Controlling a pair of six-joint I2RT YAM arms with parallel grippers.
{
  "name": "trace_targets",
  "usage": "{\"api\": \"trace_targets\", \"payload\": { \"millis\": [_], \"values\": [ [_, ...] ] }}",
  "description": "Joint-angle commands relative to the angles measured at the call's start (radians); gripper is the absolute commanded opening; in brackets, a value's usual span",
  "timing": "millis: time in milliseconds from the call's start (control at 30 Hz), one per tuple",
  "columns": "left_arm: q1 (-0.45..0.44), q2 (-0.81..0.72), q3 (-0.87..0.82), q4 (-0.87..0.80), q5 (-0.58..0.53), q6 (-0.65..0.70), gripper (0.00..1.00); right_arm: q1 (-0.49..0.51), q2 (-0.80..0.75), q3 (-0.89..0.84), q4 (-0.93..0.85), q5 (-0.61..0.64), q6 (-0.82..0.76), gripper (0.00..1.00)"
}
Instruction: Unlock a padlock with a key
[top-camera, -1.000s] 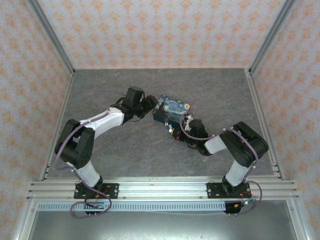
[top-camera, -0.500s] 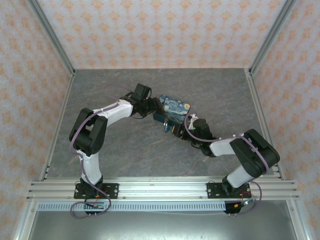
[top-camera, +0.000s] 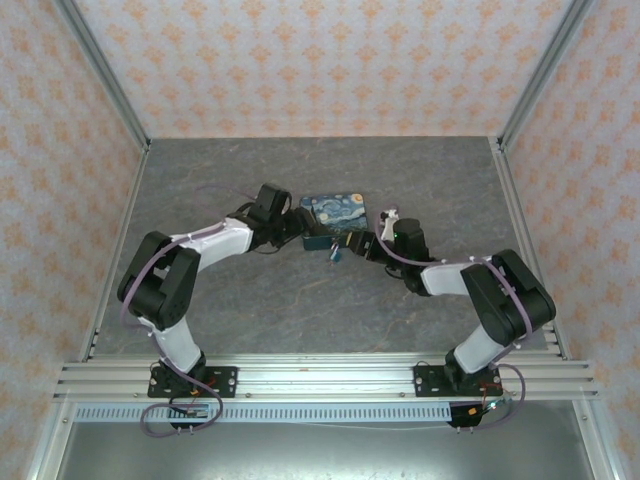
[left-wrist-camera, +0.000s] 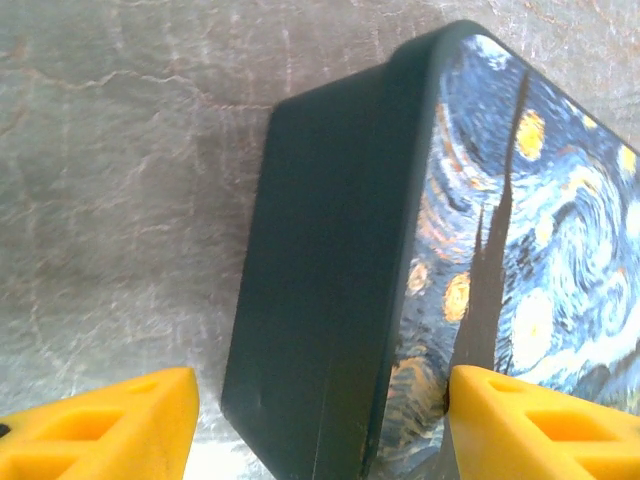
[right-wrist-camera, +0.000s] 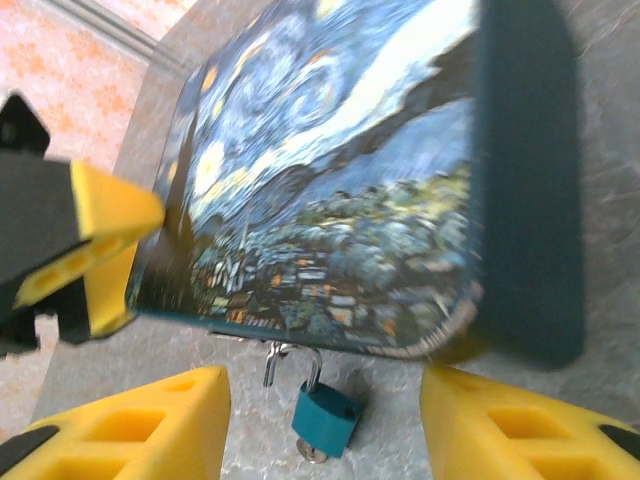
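Right wrist: jaws wide (padlock (right-wrist-camera: 325, 420) between)

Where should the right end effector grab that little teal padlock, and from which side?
Grip the padlock by its teal body, across the flat sides, coming from the side away from the tin. Its thin shackle is hooked at the tin's edge.
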Motion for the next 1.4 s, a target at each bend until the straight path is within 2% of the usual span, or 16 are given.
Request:
{"api": "trace_targets", "payload": {
  "millis": [0, 100, 233, 433, 633, 1133, 1367],
  "values": [
    [-0.005, -0.009, -0.091, -0.087, -0.047, -0.025, 0.66, -0.013, 0.0, 0.001, 0.067, -0.053, -0.023, 0.54],
    [-0.01, -0.04, -0.122, -0.079, -0.057, -0.04, 0.66, -0.013, -0.017, -0.027, 0.078, -0.086, -0.04, 0.59],
    [-0.018, -0.066, -0.133, -0.084, -0.068, -0.043, 0.66, -0.011, 0.007, -0.083, 0.191, -0.15, 0.012, 0.66],
    [-0.024, -0.077, -0.139, -0.079, -0.071, -0.05, 0.66, 0.02, 0.111, -0.063, 0.258, -0.206, 0.107, 0.67],
    [-0.028, -0.075, -0.142, -0.073, -0.073, -0.056, 0.66, 0.064, 0.201, 0.0, 0.28, -0.176, 0.129, 0.66],
    [-0.038, -0.063, -0.13, -0.069, -0.074, -0.062, 0.66, 0.086, 0.336, 0.052, 0.422, -0.233, 0.182, 0.56],
    [-0.04, -0.069, -0.129, -0.074, -0.078, -0.062, 0.66, 0.087, 0.34, 0.043, 0.481, -0.248, 0.195, 0.41]
  ]
}}
